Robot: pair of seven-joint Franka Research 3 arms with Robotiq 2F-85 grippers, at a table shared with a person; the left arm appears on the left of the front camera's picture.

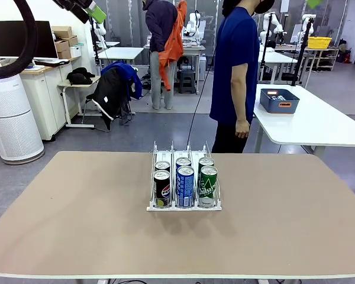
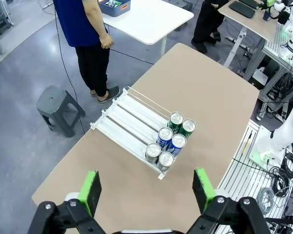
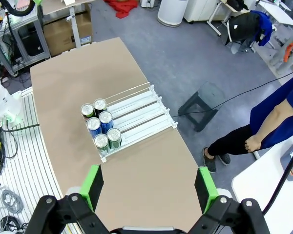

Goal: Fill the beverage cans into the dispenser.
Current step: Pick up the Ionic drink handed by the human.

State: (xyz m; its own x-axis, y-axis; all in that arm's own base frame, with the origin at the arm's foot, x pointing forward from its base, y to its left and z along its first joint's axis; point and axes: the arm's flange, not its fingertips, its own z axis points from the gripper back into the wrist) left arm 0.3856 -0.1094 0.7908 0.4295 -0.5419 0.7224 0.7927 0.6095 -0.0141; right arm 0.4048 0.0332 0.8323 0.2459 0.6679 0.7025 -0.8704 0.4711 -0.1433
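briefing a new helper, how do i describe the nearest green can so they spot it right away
On the tan table stands a clear three-lane dispenser. Take the lane on the robot's right, at the end away from the person. This green can stands ahead of the other green can, beside a blue can.

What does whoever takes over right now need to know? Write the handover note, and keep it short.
Left gripper: open, holding nothing, high above the table.
Right gripper: the same.
Dispenser: mid-table, six cans at its near end, two per lane: black cans in the robot's left lane, blue cans in the middle, green cans on the right.
Done: every can in view is loaded.
Left: probably nothing, unless the person at the far side brings more; the lanes' far halves have room.
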